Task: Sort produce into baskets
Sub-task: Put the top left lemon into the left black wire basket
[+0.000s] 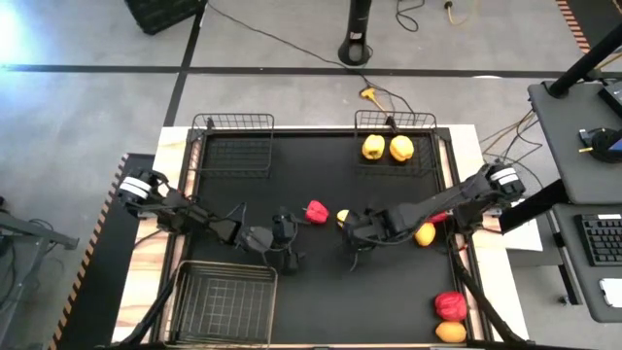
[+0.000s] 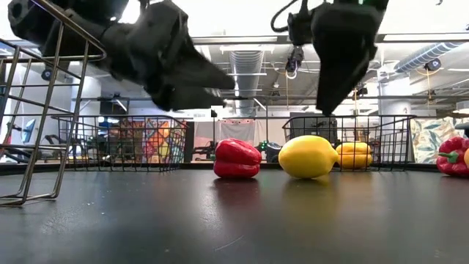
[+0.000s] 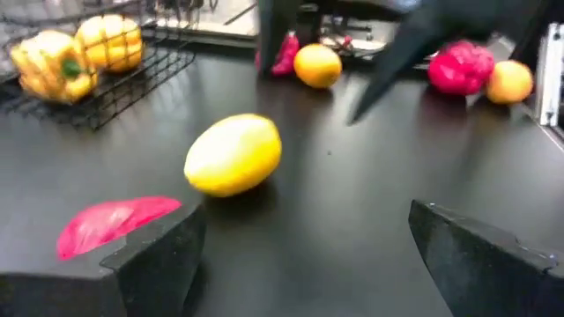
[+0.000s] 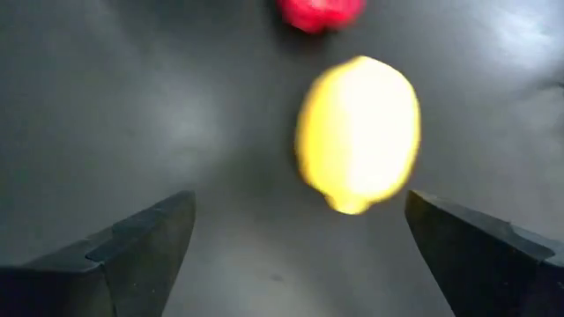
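With fingers spread, the right tool (image 4: 300,255) hovers over a smooth, firm lemon (image 4: 357,132) that may roll; grasp its middle.

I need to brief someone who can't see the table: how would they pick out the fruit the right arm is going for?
Start at the black table and go to its middle, where the open right gripper hovers. Just beside it lies a yellow lemon-like fruit, resting on the mat next to a red bell pepper. It is smooth and oval, unlike the lobed yellow peppers in the far basket.
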